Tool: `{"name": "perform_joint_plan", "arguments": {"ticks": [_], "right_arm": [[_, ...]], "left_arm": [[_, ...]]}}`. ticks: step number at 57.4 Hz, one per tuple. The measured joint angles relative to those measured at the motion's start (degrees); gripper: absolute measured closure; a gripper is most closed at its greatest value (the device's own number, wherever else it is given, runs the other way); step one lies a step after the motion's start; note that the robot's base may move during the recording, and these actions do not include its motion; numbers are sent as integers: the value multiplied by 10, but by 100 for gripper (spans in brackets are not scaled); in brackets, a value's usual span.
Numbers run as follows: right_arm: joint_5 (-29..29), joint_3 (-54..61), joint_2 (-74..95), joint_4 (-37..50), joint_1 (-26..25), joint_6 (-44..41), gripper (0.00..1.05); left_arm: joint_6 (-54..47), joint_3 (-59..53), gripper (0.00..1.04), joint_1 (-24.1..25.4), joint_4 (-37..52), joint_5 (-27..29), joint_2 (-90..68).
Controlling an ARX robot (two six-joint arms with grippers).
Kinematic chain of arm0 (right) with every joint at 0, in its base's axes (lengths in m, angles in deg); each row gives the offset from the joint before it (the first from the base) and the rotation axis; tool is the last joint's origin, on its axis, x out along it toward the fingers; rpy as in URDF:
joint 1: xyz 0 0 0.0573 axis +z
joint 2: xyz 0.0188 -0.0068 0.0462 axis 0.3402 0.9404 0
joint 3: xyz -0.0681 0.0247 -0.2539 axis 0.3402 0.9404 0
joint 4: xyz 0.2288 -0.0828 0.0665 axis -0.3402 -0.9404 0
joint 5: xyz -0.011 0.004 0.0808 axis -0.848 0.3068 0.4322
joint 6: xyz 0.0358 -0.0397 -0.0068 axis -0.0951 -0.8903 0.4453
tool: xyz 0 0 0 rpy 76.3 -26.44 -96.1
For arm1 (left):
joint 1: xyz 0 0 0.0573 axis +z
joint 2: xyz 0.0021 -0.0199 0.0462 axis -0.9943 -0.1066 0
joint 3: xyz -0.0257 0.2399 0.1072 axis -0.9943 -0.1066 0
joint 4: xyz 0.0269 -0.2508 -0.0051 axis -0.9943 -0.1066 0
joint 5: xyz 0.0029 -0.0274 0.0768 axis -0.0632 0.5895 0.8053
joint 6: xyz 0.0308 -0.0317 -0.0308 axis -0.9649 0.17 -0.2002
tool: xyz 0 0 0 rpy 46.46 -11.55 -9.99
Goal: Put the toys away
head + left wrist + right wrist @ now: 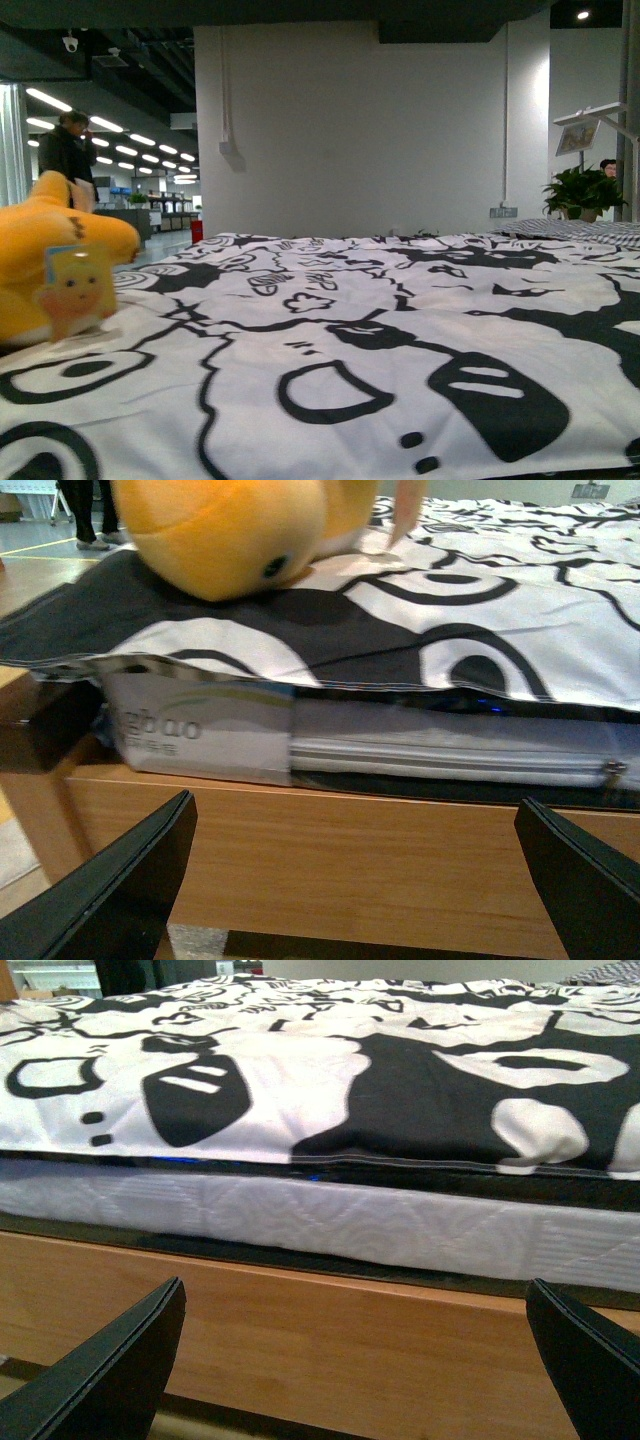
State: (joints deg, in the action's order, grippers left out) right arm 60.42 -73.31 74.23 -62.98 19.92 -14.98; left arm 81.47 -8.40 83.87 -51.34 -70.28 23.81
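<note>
The soft orange-yellow plush toy (50, 255) lies on the black-and-white cartoon-print bedcover (400, 330), at the bed's left edge, on the left arm's side. The left claw (355, 800) and right claw (355, 1283) both hang released and empty, low before the wooden bed frame (350, 850). This looks like the opening approach: the left claw must rise above the mattress and reach the plush.
</note>
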Motion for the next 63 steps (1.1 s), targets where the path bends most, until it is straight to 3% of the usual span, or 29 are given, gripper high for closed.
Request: {"name": "perform_joint_plan", "arguments": {"ticks": [56, 61, 63], "right_arm": [[4, 0, 0, 0, 0, 0, 0], [169, -11, 43, -26, -74, 64, 0], [203, -12, 56, -22, -100, 83, 0]], "left_arm": [[0, 0, 6, 0, -1, 1, 1], [0, 0, 6, 0, -1, 0, 1], [0, 0, 6, 0, -1, 1, 1]]}}
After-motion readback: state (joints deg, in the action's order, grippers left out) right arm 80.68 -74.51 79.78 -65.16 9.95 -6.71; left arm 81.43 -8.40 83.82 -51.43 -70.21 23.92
